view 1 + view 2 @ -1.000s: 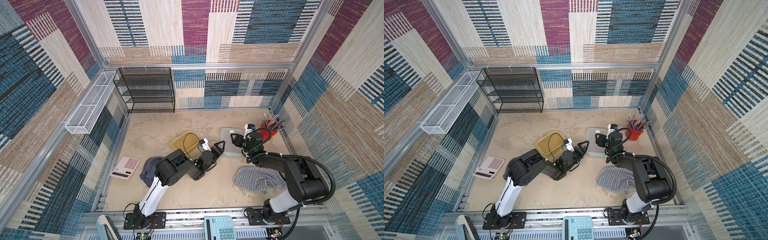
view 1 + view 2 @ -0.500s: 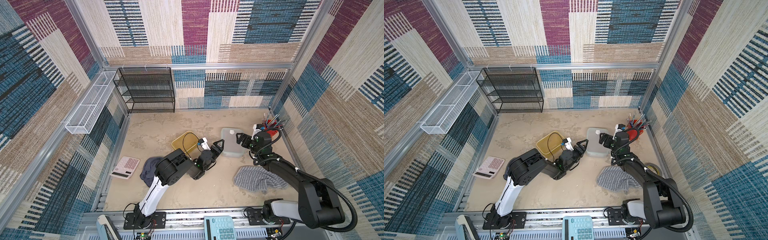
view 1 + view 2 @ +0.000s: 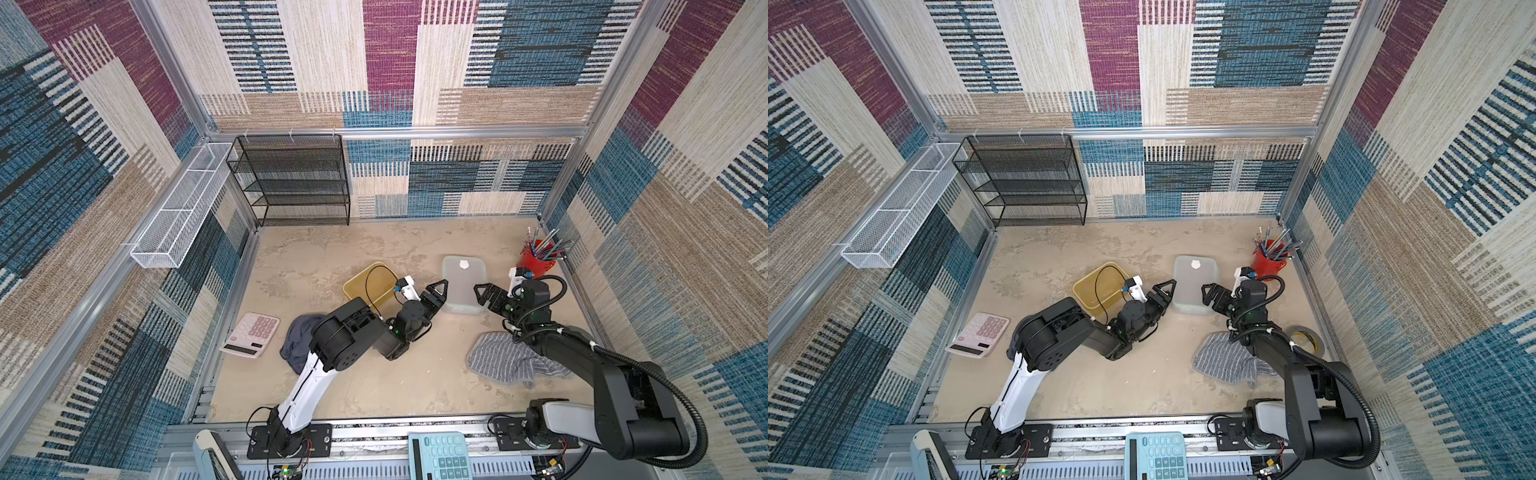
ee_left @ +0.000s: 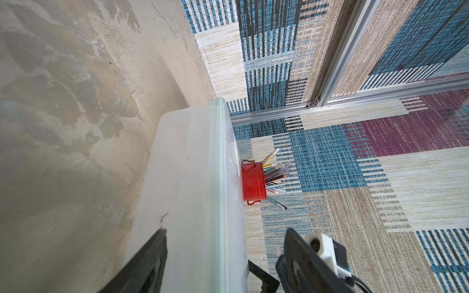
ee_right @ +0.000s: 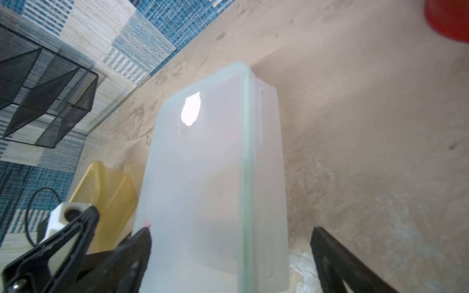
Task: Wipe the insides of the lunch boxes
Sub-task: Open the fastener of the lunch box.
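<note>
In both top views the clear lunch box [image 3: 463, 274] [image 3: 1196, 272] lies right of centre with its lid on. The amber lunch box [image 3: 365, 282] [image 3: 1096, 286] lies to its left. My left gripper [image 3: 441, 293] [image 3: 1169, 293] is at the clear box's near left corner. In the left wrist view it [image 4: 225, 230] is open, one finger low by the box's wall [image 4: 187, 177], the other above the lid. My right gripper [image 3: 480, 296] [image 3: 1209, 299] is at the near right corner. It [image 5: 231, 229] stands open around the box [image 5: 203, 177], holding nothing.
A grey striped towel [image 3: 498, 361] lies under my right arm and a dark blue cloth [image 3: 297, 336] by my left arm. A red pen cup [image 3: 536, 264] stands at the right wall, a tape roll [image 3: 1306, 336] nearer. A pink calculator [image 3: 251, 334] and a black mesh shelf [image 3: 295, 183] are left.
My right gripper's jaws have opened wider and it has drawn back a little from the clear box, its arm stretching out. The left arm has not moved.
</note>
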Action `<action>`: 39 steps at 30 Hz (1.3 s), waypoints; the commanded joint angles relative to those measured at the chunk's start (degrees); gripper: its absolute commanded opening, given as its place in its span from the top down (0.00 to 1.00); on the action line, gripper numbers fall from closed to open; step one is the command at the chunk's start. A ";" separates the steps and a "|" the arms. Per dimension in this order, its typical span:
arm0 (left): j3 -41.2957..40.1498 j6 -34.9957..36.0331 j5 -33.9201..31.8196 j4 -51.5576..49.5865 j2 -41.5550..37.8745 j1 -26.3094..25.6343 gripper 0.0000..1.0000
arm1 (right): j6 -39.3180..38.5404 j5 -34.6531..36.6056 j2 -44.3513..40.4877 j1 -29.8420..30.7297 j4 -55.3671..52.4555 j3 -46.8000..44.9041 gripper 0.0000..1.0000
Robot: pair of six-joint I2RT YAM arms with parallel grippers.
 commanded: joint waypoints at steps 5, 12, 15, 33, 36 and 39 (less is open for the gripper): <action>-0.34 -0.49 -0.53 -0.10 -0.38 -0.01 0.25 | 6.47 -6.27 -0.43 -0.02 4.36 -1.23 0.04; -1.15 -0.21 -0.52 -1.90 -2.03 0.38 0.19 | 10.02 -10.12 -1.20 0.70 7.08 -2.86 0.06; -1.13 -1.15 0.48 -2.05 -1.82 0.73 0.16 | 10.81 -10.26 -1.54 1.83 7.61 -3.12 0.06; 2.71 -3.80 7.42 -2.54 0.78 3.49 0.19 | -0.98 11.04 -4.19 2.70 -9.16 5.46 0.07; 3.08 -3.94 7.51 -2.53 1.00 3.56 0.19 | -1.37 11.31 -3.92 2.70 -5.48 4.88 0.12; 3.55 -4.10 7.54 -2.29 1.53 3.51 0.20 | -1.47 8.21 -3.34 3.13 -0.52 3.57 0.22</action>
